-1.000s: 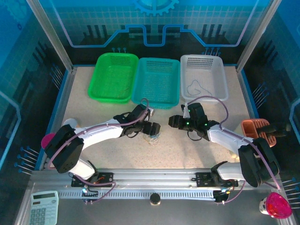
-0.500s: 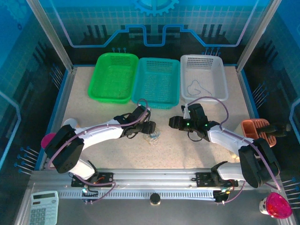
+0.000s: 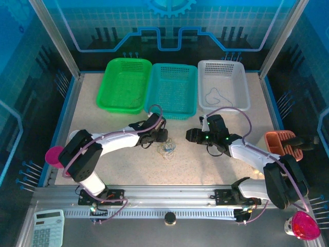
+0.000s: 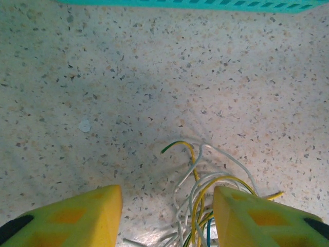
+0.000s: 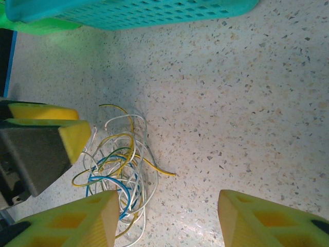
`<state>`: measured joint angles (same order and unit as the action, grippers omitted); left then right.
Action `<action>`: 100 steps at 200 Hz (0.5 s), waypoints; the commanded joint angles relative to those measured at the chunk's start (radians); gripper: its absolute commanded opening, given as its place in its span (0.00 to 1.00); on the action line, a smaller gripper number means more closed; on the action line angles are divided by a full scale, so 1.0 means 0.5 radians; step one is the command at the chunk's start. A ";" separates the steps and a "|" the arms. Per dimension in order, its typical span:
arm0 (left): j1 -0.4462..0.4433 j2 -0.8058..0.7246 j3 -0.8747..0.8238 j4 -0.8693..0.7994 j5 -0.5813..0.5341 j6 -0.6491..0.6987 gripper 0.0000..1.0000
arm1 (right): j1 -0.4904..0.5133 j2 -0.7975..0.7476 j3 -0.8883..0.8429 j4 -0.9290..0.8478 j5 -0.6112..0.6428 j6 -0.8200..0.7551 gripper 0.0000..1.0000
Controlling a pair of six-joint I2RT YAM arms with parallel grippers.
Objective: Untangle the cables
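The cables (image 3: 167, 149) lie as a loose tangle of yellow, white and blue wires (image 5: 121, 170) on the speckled table, between the two arms. My left gripper (image 3: 162, 138) hangs low at the tangle's far-left edge. Its yellow fingers (image 4: 77, 216) stand apart, with wire loops (image 4: 205, 193) between them, close to the right finger. Nothing is clamped. My right gripper (image 3: 191, 135) is to the right of the tangle and open (image 5: 164, 221). Its left finger (image 5: 67, 221) overlaps the tangle's edge in that view.
Three baskets stand in a row at the back: green (image 3: 123, 85), teal (image 3: 172, 90) and white (image 3: 223, 82). A dark wire (image 3: 213, 95) lies in the white one. An orange holder (image 3: 281, 141) stands at the right edge.
My left gripper has drawn back a little to the left, still at the tangle's edge, and its jaws have narrowed. The left elbow has swung inward. The right arm has not moved.
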<state>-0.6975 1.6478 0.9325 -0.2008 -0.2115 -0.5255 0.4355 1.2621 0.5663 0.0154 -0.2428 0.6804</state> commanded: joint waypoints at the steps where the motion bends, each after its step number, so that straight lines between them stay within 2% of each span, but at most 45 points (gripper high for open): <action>1: 0.018 0.059 0.089 0.057 0.069 -0.048 0.50 | -0.015 -0.047 -0.025 -0.031 0.021 -0.033 0.54; 54: 0.036 0.146 0.139 0.086 0.089 -0.054 0.39 | -0.012 -0.052 -0.026 -0.034 0.022 -0.039 0.54; 100: 0.054 0.188 0.151 0.085 0.092 -0.044 0.37 | -0.012 -0.055 -0.028 -0.040 0.027 -0.042 0.54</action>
<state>-0.6811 1.7214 0.9813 -0.1665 -0.1848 -0.5465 0.4355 1.2545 0.5659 0.0151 -0.2398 0.6765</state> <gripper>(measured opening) 0.374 0.540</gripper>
